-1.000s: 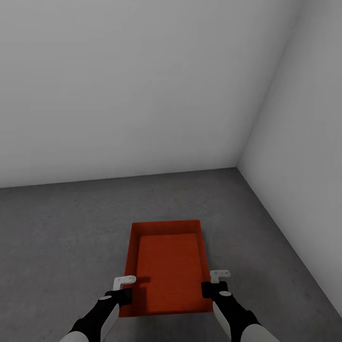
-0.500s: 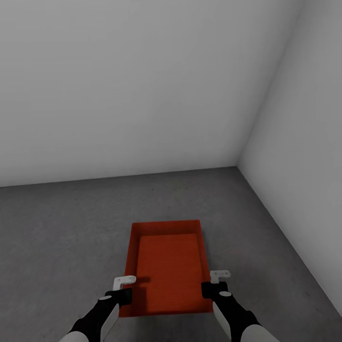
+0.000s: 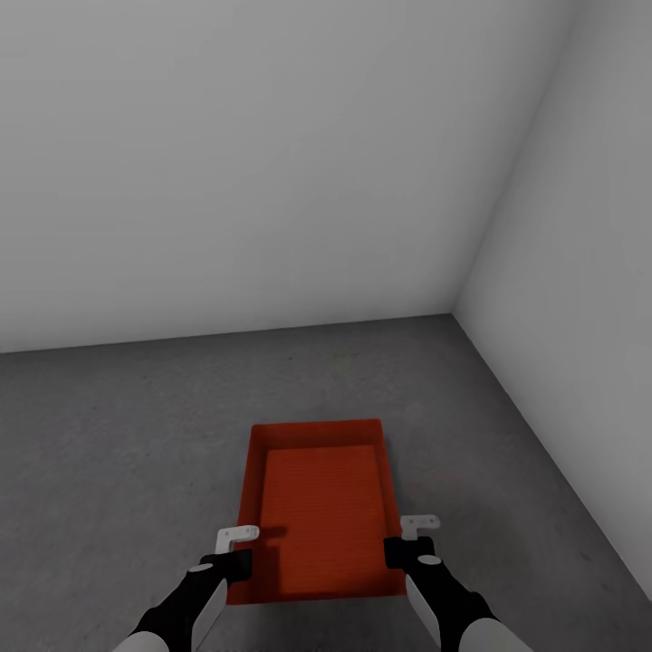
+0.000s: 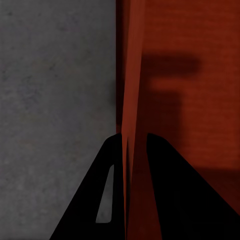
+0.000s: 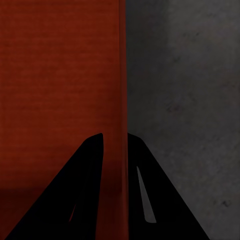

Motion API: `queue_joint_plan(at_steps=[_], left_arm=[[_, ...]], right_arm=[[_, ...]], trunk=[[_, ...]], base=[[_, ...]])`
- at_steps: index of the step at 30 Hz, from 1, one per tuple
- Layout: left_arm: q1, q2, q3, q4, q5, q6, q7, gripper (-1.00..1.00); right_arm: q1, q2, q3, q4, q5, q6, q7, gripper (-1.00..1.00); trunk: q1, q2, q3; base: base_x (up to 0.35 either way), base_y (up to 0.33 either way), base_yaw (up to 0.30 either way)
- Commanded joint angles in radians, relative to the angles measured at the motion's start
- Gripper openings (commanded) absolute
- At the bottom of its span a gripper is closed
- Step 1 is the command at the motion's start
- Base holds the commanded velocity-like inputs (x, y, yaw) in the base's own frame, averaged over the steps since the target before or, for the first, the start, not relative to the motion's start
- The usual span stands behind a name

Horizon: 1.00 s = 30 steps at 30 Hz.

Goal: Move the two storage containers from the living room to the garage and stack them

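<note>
Over grey concrete floor (image 3: 118, 453), container (image 3: 321, 507), bare walls (image 3: 272, 163)

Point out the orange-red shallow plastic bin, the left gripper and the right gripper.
orange-red shallow plastic bin (image 3: 319, 516), head view, on its ribbed bottom.
left gripper (image 4: 131, 150), left wrist view, between the fingertips at the bin's side wall.
right gripper (image 5: 116, 137), right wrist view, between the fingertips at the opposite wall.

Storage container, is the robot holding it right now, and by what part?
Yes. The storage container is held by both long side walls: left gripper on one, right gripper on the other.
</note>
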<state>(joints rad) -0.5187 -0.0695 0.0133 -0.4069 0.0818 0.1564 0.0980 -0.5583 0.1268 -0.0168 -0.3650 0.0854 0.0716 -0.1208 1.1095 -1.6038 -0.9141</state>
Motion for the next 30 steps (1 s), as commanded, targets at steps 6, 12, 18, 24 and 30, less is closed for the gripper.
queue_joint_plan(at_steps=[6, 12, 18, 24, 30], left_arm=[[0.002, 0.000, -0.024, -0.003, -0.001, 0.005, -0.038, -1.00], [0.002, -0.001, -0.024, -0.003, -0.001, 0.003, -0.038, -1.00], [0.002, -0.001, -0.024, -0.003, -0.001, 0.006, -0.038, -1.00], [0.002, -0.001, -0.024, -0.003, -0.001, 0.006, -0.038, -1.00], [0.002, -0.001, -0.024, -0.003, -0.001, 0.006, -0.038, -1.00]], right_arm=[[-0.020, 0.001, -0.037, -0.002, 0.008, 0.007, -0.017, -1.00], [-0.020, 0.001, -0.037, -0.002, 0.008, 0.007, -0.017, -1.00], [-0.020, 0.001, -0.037, -0.002, 0.008, 0.007, -0.017, -1.00], [-0.020, 0.001, -0.037, -0.002, 0.008, 0.007, -0.017, -1.00], [-0.020, 0.001, -0.037, -0.002, 0.008, 0.008, -0.017, -1.00]], trunk=[[0.000, 0.000, -0.001], [0.000, 0.000, -0.001], [0.000, 0.000, -0.001], [0.000, 0.000, -0.001], [0.000, 0.000, -0.001]], base=[[0.000, 0.000, 0.000], [0.000, 0.000, 0.000], [0.000, 0.000, 0.000], [0.000, 0.000, 0.000], [0.000, 0.000, 0.000]])
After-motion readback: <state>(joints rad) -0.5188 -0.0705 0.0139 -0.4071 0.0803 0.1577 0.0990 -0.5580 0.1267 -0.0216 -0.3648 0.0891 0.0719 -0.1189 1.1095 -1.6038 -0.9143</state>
